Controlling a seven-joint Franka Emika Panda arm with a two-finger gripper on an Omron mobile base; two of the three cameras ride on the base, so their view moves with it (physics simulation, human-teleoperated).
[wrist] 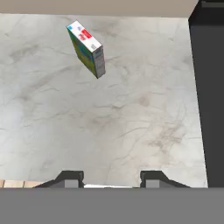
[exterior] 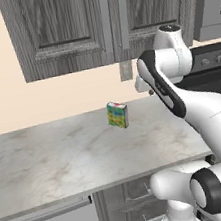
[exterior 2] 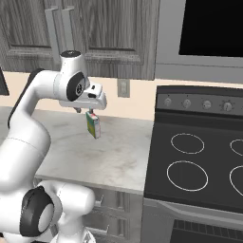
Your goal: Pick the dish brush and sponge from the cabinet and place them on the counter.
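Our claw (wrist: 111, 180) hangs above the counter (wrist: 109, 122), its jaws parted with only bare marble between them.

In the hand view we see our two fingertips (wrist: 70, 178) low in the picture, gripping nothing. A multicoloured box (wrist: 87, 49) stands upright on the slab at about eleven o'clock from the claw, well apart from it. The black stovetop (wrist: 210, 96) borders the counter at three o'clock. In the left base view the cabinet (exterior: 103, 22) hangs at twelve o'clock, both doors shut; the brush and sponge are not visible.
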